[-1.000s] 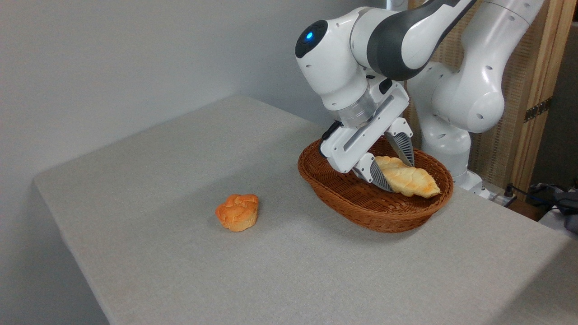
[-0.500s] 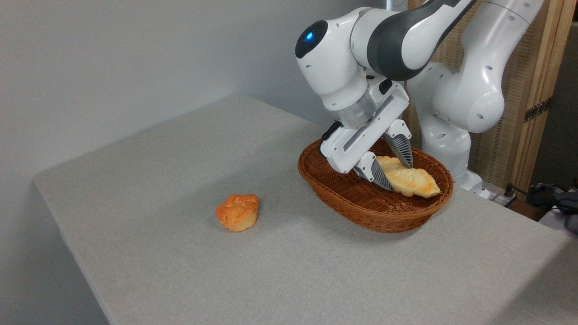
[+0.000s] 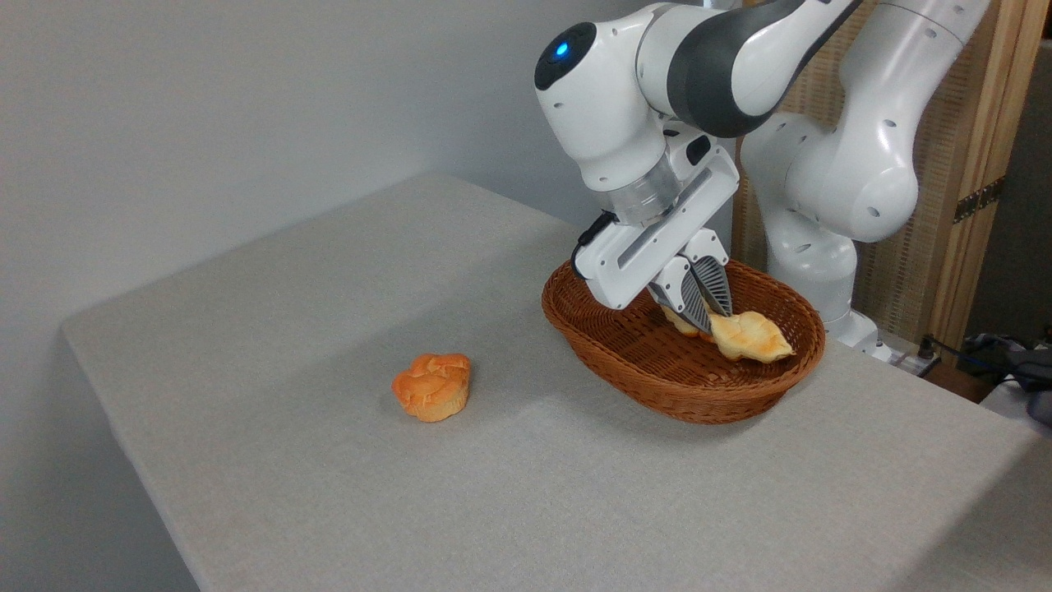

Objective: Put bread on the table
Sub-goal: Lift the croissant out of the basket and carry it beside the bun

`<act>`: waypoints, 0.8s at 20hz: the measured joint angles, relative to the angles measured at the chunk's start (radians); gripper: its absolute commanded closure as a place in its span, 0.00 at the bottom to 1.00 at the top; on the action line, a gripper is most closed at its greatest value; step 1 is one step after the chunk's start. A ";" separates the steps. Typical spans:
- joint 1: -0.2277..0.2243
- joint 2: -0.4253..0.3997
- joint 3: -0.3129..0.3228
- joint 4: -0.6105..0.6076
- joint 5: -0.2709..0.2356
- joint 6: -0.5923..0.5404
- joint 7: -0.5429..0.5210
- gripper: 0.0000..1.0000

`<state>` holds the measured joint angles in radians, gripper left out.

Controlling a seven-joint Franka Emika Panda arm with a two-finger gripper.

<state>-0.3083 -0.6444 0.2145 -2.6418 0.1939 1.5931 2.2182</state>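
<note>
The white arm bends down from the upper right, its wrist is tilted toward the lower right, and the claw (image 3: 705, 306) has its two grey ribbed fingers (image 3: 693, 302) pressed close together on the bread (image 3: 748, 335).

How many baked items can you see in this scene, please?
2. The bread is pinched in the end effector inside the basket; the bun sits on the table, left of the basket. The end effector may hide part of the basket's inside.
</note>
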 measured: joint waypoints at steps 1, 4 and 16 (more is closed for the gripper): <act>0.000 0.000 0.000 0.007 -0.009 0.002 0.000 0.97; 0.000 0.000 0.000 0.034 -0.038 0.003 0.000 0.96; 0.001 0.094 0.001 0.280 -0.170 0.005 -0.121 0.91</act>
<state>-0.3078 -0.5503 0.2158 -2.3616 0.0242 1.5981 2.0975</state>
